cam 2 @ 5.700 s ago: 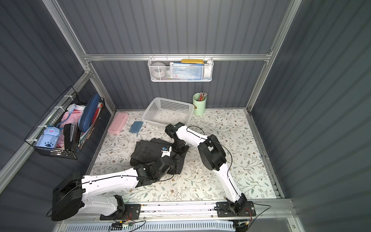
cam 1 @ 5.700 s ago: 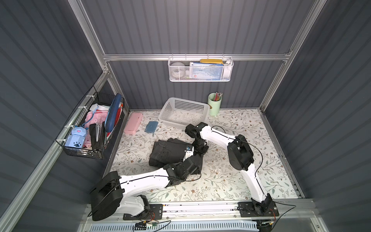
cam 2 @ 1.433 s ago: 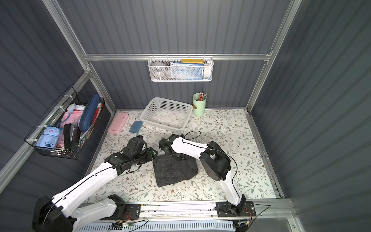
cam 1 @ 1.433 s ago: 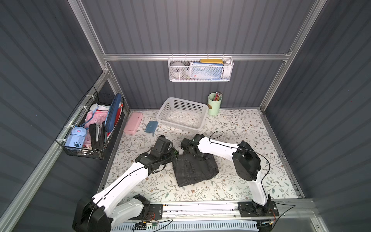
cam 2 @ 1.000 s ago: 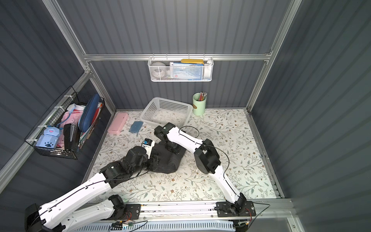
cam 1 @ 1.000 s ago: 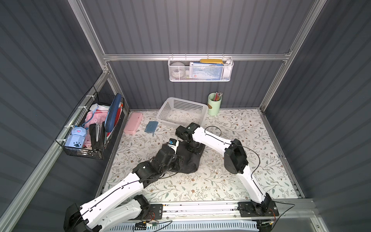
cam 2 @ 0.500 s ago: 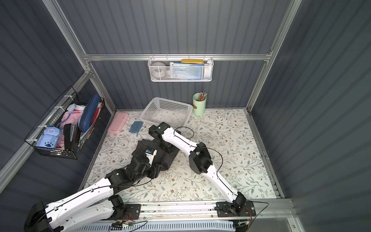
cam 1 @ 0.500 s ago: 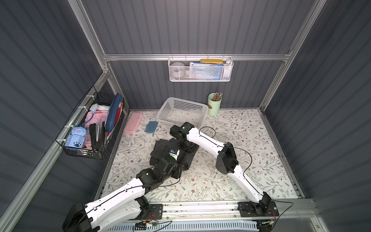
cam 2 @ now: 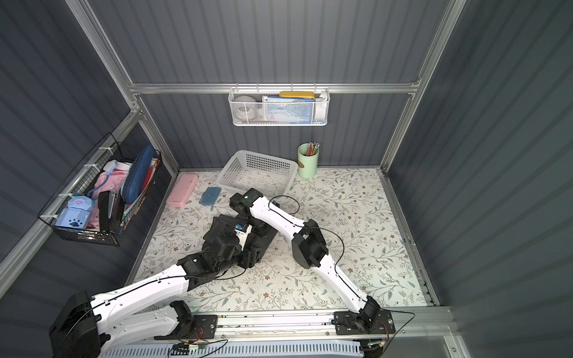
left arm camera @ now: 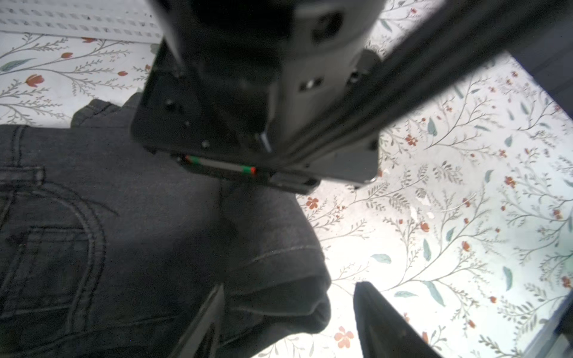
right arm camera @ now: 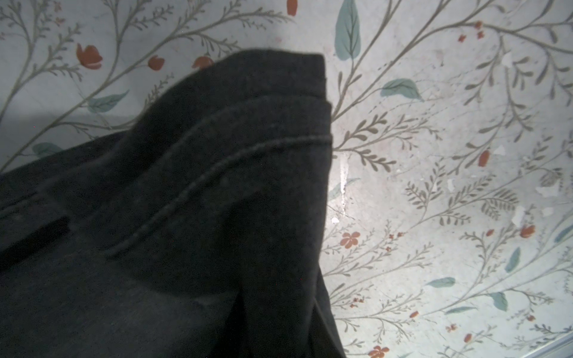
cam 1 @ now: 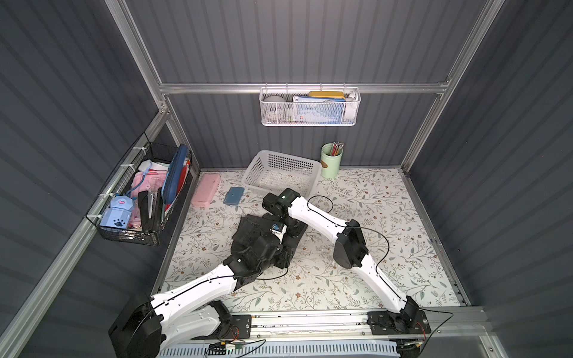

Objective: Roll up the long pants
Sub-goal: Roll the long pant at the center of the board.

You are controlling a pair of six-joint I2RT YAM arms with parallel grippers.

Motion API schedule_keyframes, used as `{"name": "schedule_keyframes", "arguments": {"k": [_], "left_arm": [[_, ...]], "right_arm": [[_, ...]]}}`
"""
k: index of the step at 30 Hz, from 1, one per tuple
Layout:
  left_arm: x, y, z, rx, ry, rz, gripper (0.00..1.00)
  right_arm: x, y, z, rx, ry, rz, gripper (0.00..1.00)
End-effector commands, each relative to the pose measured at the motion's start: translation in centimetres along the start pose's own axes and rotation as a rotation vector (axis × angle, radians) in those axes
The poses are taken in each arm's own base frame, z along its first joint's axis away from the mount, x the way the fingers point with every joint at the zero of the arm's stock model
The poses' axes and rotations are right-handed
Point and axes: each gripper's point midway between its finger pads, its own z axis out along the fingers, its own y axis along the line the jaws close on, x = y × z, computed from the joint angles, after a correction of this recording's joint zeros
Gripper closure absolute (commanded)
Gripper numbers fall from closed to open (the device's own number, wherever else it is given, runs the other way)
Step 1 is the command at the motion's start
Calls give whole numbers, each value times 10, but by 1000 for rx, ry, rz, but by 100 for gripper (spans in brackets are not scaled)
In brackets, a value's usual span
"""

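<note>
The long pants (cam 1: 248, 229) (cam 2: 220, 228) lie as a dark folded bundle on the floral table, left of the middle in both top views. My left gripper (cam 1: 283, 258) (cam 2: 251, 256) is at the bundle's near edge. In the left wrist view this left gripper (left arm camera: 290, 285) is open. One finger (left arm camera: 210, 319) is above the denim, the other finger (left arm camera: 381, 322) is over bare table, and the folded edge sits between them. My right gripper (cam 1: 286, 221) (cam 2: 258, 223) presses down at the bundle's far right side. In its own view the right gripper (right arm camera: 279, 313) is shut on the pants' cloth near the stitched hem (right arm camera: 248, 148).
A white basket (cam 1: 253, 169) stands at the back, beside a green pencil cup (cam 1: 331, 162). A pink case (cam 1: 206, 189) and a small blue pad (cam 1: 234, 196) lie back left. A wire rack (cam 1: 124, 235) hangs on the left wall. A mesh basket (cam 1: 310, 107) hangs on the back wall.
The pants bundle has shifted left and back with the right gripper. My left arm has come round to the bundle's near edge and its jaws are opening.
</note>
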Motion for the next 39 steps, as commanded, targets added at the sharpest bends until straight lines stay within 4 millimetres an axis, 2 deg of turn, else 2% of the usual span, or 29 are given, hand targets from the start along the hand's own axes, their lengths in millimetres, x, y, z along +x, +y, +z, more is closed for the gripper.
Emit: {"name": "schedule_keyframes", "arguments": {"k": [1, 7, 13, 19, 21, 23, 24, 25, 26, 30, 31, 32, 33, 37, 39], "left_arm": [[-10, -7, -1, 21, -15, -40, 1], [16, 9, 20, -60, 52, -48, 7], [30, 13, 37, -75, 81, -30, 28], [49, 8, 49, -40, 137, -82, 60], [55, 8, 51, -33, 152, -92, 73], [57, 8, 51, -36, 157, -95, 90], [57, 8, 50, -34, 153, -97, 94], [57, 8, 48, -32, 151, -108, 99], [59, 9, 46, -32, 153, -119, 100], [64, 25, 32, -83, 107, -179, 100], [65, 29, 29, -91, 92, -202, 100], [66, 35, 26, -98, 80, -229, 100], [67, 41, 23, -104, 70, -261, 100], [76, 65, 18, -68, 43, -433, 100], [81, 70, 19, -41, 50, -497, 100]], "right_arm": [[16, -9, 17, 64, 79, 19, 100], [18, -3, 9, 19, 106, 44, 100], [22, -2, 2, -12, 130, 42, 100], [24, -3, 1, -19, 149, 44, 100], [24, -1, -2, -40, 148, 43, 100], [18, 2, -8, -69, 125, 31, 100], [15, 3, -12, -83, 115, 30, 91], [12, 8, -16, -116, 107, 11, 76], [9, 12, -21, -147, 100, -1, 65], [-7, 24, -36, -271, 81, -59, 39], [-10, 30, -41, -321, 85, -86, 13], [-13, 31, -45, -348, 88, -94, 6], [-17, 31, -48, -373, 89, -102, 2], [-36, 23, -66, -514, 32, -150, 1], [-43, 18, -77, -596, 10, -152, 1]]}}
